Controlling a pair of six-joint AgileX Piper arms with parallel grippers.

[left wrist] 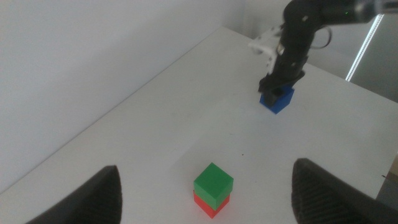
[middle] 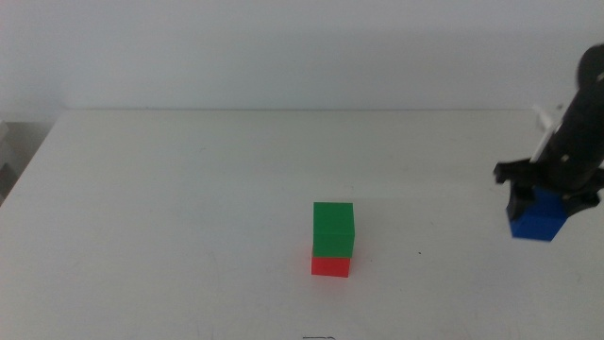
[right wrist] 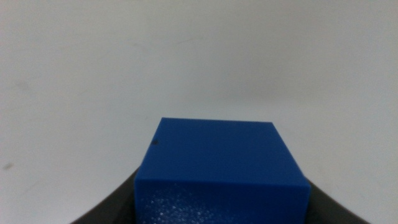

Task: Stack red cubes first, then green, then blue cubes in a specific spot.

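Note:
The green cube (middle: 333,229) sits squarely on the red cube (middle: 330,266) a little right of the table's middle; the left wrist view shows the same pair, green cube (left wrist: 213,181) over red cube (left wrist: 210,205). At the table's right side my right gripper (middle: 538,196) lifts the blue cube (middle: 536,220) off the table, its jaws against the cube's sides. The blue cube (right wrist: 221,168) fills the space between the jaws in the right wrist view. My left gripper (left wrist: 208,183) hangs open, well back from the stack, with nothing in it.
The white table (middle: 170,208) ends at a pale wall behind. Its left edge (middle: 24,165) runs diagonally, with grey clutter beyond. The right arm (left wrist: 298,37) reaches in over the far right corner.

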